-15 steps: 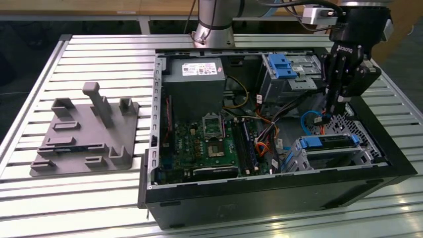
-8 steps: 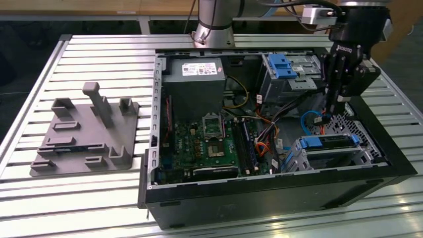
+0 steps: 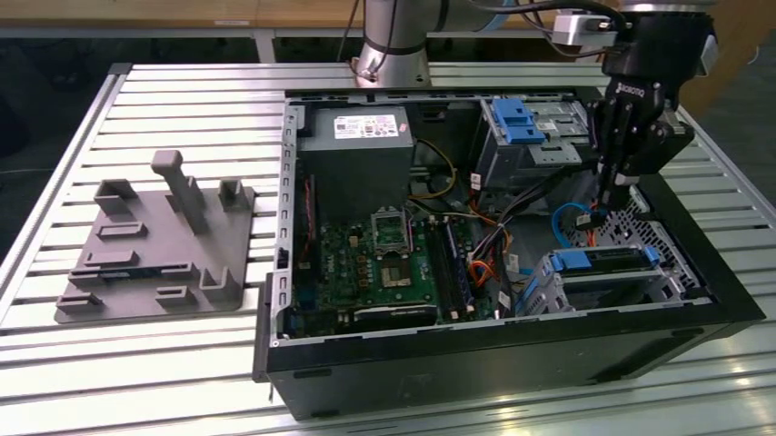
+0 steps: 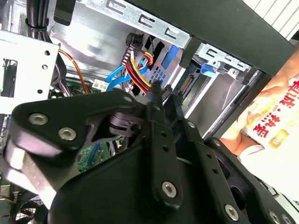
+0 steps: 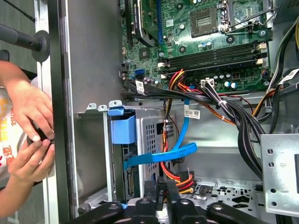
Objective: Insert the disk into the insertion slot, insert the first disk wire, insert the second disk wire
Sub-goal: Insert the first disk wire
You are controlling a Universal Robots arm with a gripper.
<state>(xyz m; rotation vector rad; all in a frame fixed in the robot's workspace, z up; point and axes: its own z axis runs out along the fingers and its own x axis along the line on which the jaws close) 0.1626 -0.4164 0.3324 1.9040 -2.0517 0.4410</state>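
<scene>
We see the disk (image 3: 602, 259) seated in the insertion slot (image 3: 624, 291) inside the computer case (image 3: 485, 352); the gripper (image 3: 616, 200), jaws narrow, pinches the multicoloured disk wire (image 5: 160, 187) by its connector.

Slatted alu. table (image 3: 182, 91) is seen across most of the exterior view, w/ bright light reflected off its slats at approx. 7 o'clock. Wooden furniture (image 3: 303, 11) is seen behind it at 12 o'clock. Dark floor (image 3: 36, 91) is glimpsed at 10 o'clock.
</scene>
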